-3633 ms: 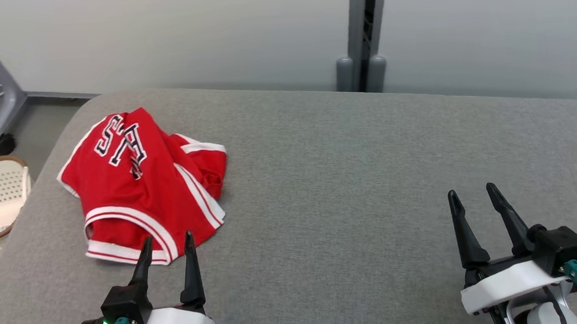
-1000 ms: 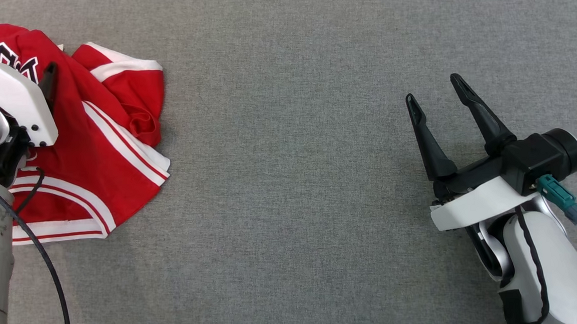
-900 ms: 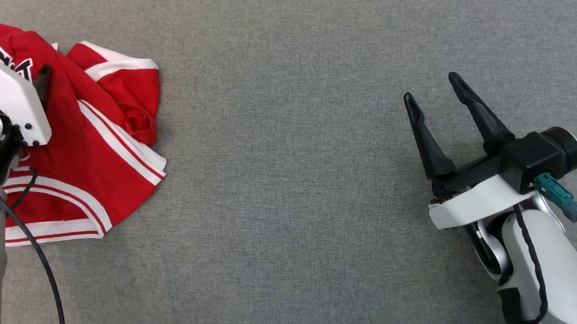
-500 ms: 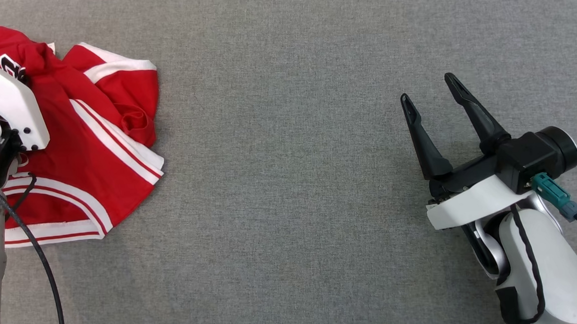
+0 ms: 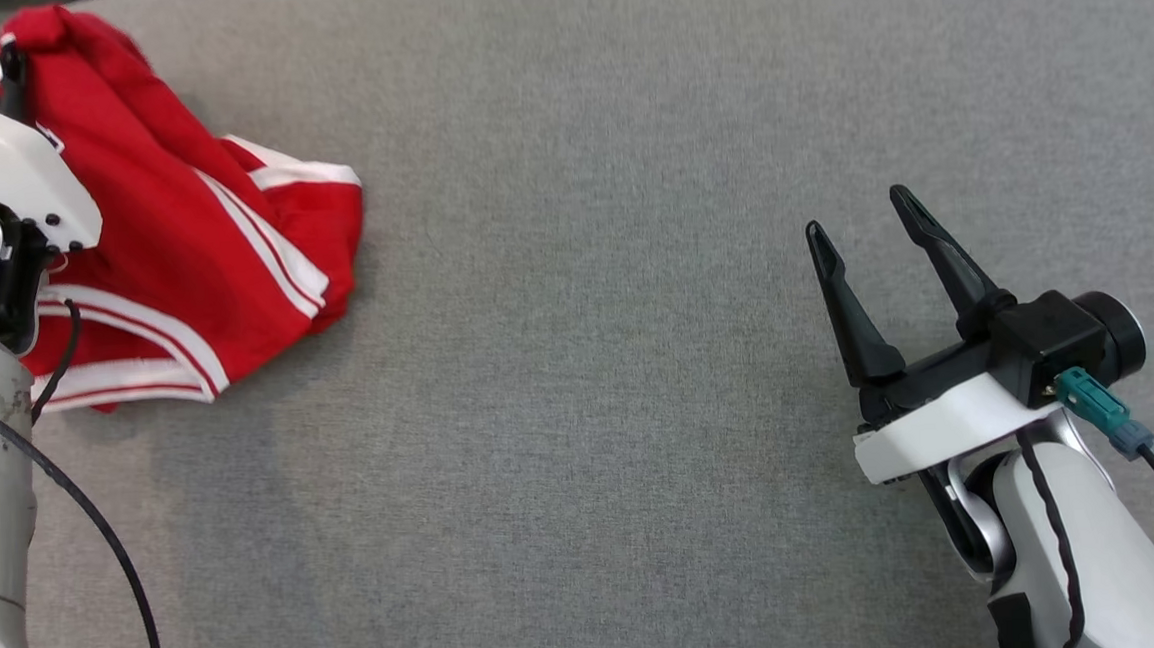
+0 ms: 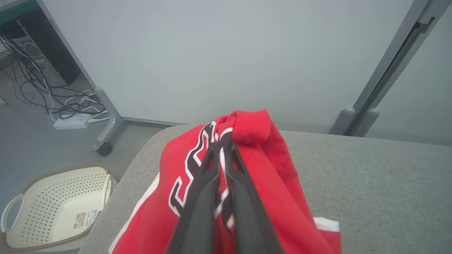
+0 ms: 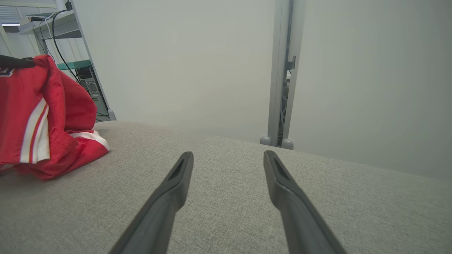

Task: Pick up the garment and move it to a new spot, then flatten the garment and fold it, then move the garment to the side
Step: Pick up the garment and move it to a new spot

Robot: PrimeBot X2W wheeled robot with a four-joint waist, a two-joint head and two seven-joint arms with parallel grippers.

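Now the left gripper, upper left, is clamped on the garment; better to lift higher so its hem clears the worktop. Lower right, the right gripper gapes empty.

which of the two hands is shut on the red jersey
The left hand: its fingers are pinched together on a bunched fold of the red jersey. The right hand stands open above the bare grey cushion, well apart from the jersey.

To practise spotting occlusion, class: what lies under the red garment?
The red garment rests partly on the grey cushion; its top hangs pinched in the left gripper. Anything beneath the folds is covered.
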